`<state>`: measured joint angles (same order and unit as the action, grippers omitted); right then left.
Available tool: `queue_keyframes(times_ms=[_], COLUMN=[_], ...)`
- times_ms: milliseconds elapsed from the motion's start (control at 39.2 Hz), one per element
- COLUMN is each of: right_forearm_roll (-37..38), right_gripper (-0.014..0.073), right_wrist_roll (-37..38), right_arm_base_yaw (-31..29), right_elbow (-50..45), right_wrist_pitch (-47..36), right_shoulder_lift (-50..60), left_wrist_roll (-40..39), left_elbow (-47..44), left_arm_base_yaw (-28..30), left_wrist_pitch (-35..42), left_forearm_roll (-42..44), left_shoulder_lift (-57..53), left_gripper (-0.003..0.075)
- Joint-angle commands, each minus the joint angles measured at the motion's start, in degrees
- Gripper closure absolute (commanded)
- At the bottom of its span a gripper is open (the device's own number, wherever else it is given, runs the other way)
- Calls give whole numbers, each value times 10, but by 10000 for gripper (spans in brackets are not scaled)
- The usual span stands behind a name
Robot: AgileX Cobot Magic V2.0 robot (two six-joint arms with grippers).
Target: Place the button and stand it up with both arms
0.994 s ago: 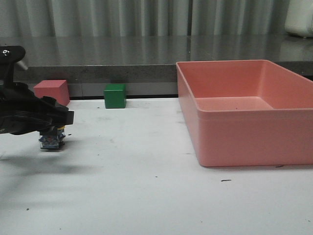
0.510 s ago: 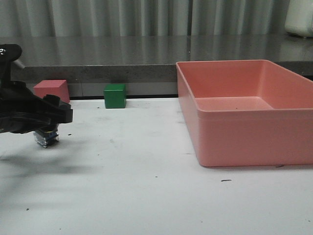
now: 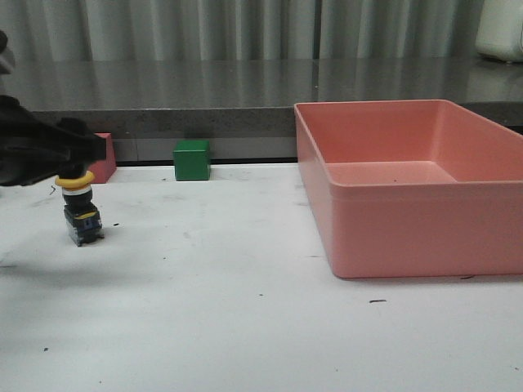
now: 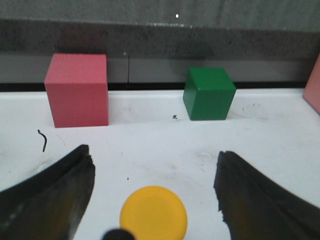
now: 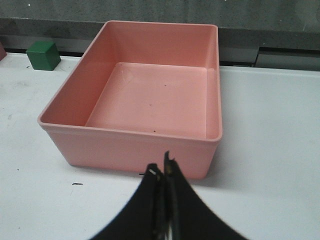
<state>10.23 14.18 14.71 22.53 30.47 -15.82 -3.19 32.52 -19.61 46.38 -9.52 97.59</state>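
Upright button (image 3: 81, 209) below parted left jaws

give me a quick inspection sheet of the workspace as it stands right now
surface: white table, scuffed, with small dark marks
job's things: button stands upright on its base at the table's left, yellow cap up, free of both pincers
clutter: red cube and green cube at the back edge, apart from each other; large pink bin on the right, nothing in it but a few specks
grippers: left pincer open, fingers spread either side of and above the cap, not touching; right pincer shut on nothing, in front of the bin
cables: nothing seen
surroundings: grey ledge and curtain behind; pale object at top right, too cut off to identify
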Motion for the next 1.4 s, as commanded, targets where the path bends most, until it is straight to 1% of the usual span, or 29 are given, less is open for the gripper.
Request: queue_keyframes(times_ms=[0,127,204,306,357,459,637,765,841,994,1377], right_forearm_roll=[12,12,12,12,12,12,12,12,12,12,12], right_gripper=[663,663,663,663,663,663,663,663,663,663,663], right_wrist_roll=[-4,-4,-4,-4,-4,-4,-4,-4,-4,-4,-4], right_arm_base_yaw=[-3,-3,-3,-3,-3,-3,-3,-3,-3,-3,-3], right_elbow=[15,15,15,15,15,15,15,15,15,15,15], right_wrist_pitch=[-46,-46,-46,-46,-46,-46,-46,-46,-46,-46,-46], right_shoulder_lift=[-5,-5,-5,-5,-5,-5,-5,-5,-5,-5,-5], left_wrist_roll=[0,20,25,25,25,25,25,25,25,25,25], left_elbow=[8,8,8,8,8,8,8,8,8,8,8], left_arm_base_yaw=[-2,-2,-2,-2,-2,-2,-2,-2,-2,-2,-2], left_wrist_pitch=[-15,-106,-168,-250,-298,-372,-460,-506,-529,-541,-539], left_forearm_roll=[-6,-5,-5,-5,-5,-5,-3,4,4,4,4], left_shoulder_lift=[-82,-175,-230,-315,-353,-426,-542,-607,-641,-690,-696], left_gripper=[236,237,251,304,355,458,636,733,740,740,740])
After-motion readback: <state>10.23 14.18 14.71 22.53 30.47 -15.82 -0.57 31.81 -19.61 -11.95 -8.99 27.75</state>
